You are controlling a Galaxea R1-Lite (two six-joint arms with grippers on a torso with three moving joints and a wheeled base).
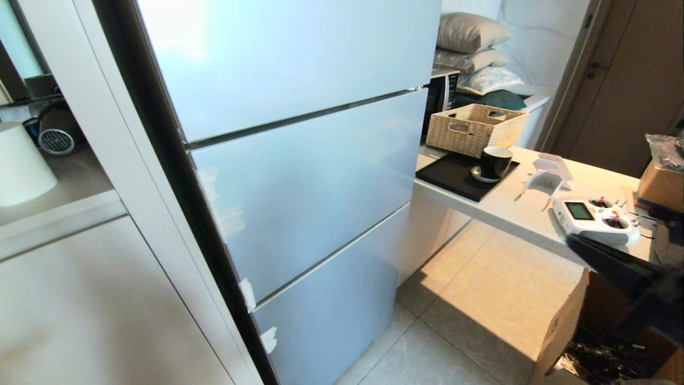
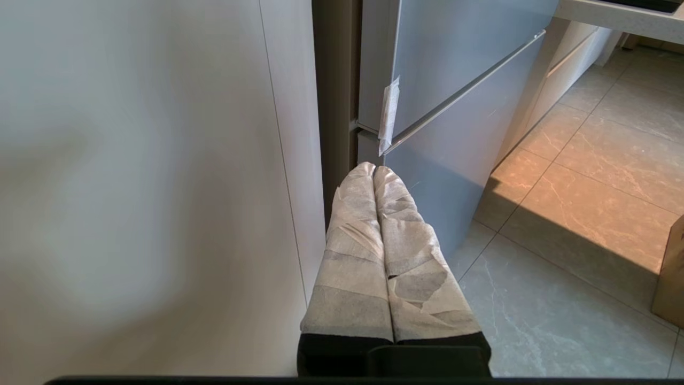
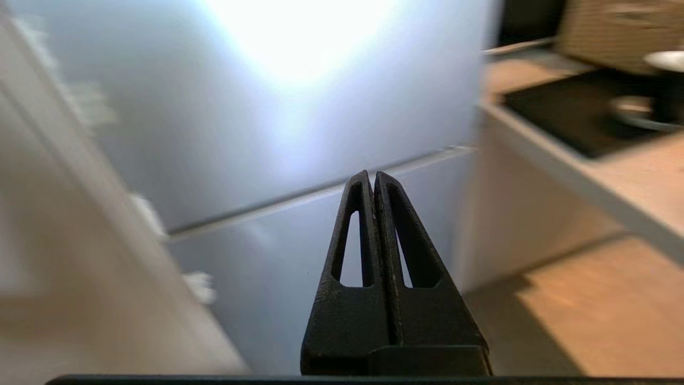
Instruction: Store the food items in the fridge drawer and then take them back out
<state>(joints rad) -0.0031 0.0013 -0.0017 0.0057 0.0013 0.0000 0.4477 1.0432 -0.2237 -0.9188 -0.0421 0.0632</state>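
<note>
Beside the pale blue-grey fridge (image 1: 299,176), on its right, a white counter (image 1: 513,208) is seen, with no floor left free between the two. No brand or readable writing is made out on the fridge; only scraps of white tape (image 1: 247,294) are stuck along its left edge. All three fronts of the fridge are shut flush, so the fridge drawer and the food items are hidden from every view and their place cannot be told. On the counter right of the fridge a woven basket (image 1: 475,128) is set, its contents not made out, and a dark mug (image 1: 495,161) is stood on a saucer on a black tray (image 1: 454,174). Further right of the fridge a white remote controller (image 1: 596,219) is laid, and an open cardboard box (image 1: 566,326) is stood on the floor. The right gripper (image 3: 372,176) is pointed at the fridge's lower seam, clenched and empty. The left gripper (image 2: 374,170), tape-wrapped, is held low by the fridge's left edge, pressed closed with nothing in it.
</note>
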